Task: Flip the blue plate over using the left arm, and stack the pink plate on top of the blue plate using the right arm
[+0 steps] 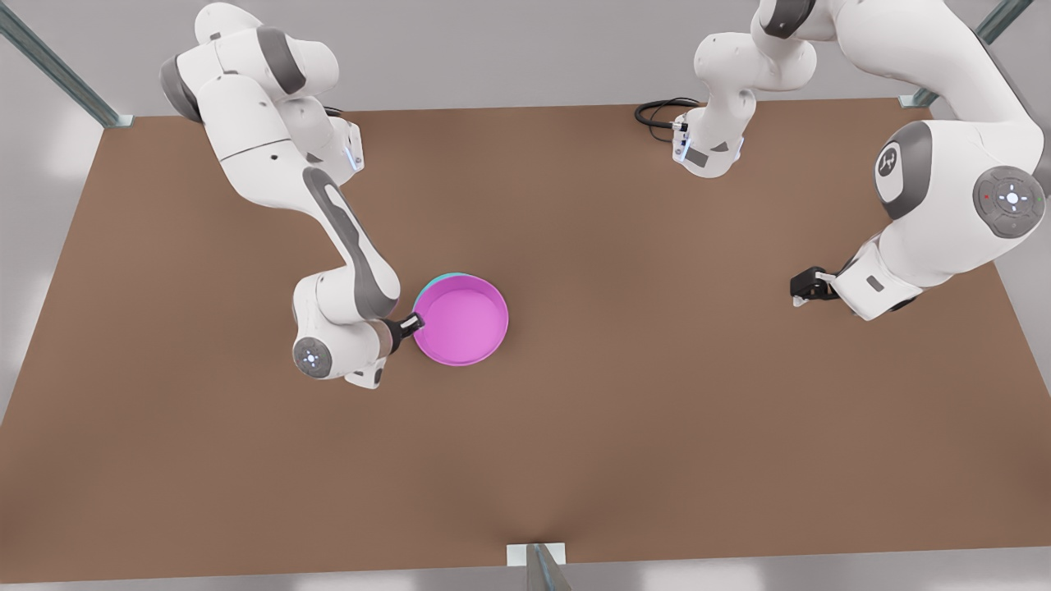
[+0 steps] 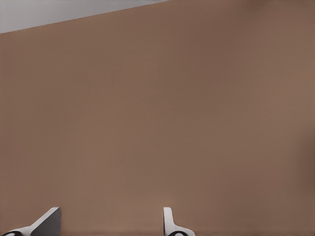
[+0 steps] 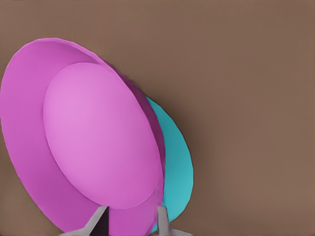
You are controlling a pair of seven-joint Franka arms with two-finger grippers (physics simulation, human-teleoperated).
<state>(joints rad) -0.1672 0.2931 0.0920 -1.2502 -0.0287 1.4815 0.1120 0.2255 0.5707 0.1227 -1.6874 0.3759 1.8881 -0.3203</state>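
Step in hand: the stacking looks nearly done; the right gripper (image 1: 417,322) is holding the pink plate (image 1: 461,318) at its rim, on the side toward the front view's left, directly over the blue plate (image 1: 444,277).
Pink plate: sitting open side up near the middle of the table (image 1: 575,460), its lighter inside showing and holding nothing.
Blue plate: lying under the pink one, peeking out as a thin turquoise sliver at the far edge; in the right wrist view (image 3: 178,162) a plain flat face is showing beside the pink rim (image 3: 29,147), which suggests it is already flipped, though I cannot tell for sure.
Right gripper: its fingers (image 3: 96,220) are straddling the pink rim, one inside and one outside, clamped on it as far as I can judge.
Left gripper: waiting well apart at the front view's right (image 1: 798,292), high over bare table; its fingertips (image 2: 168,220) are standing apart with nothing between them.
Next move: judging by the offset sliver, the right gripper needs to settle the pink plate squarely, then spread its fingers and lift straight away without dragging the stack.
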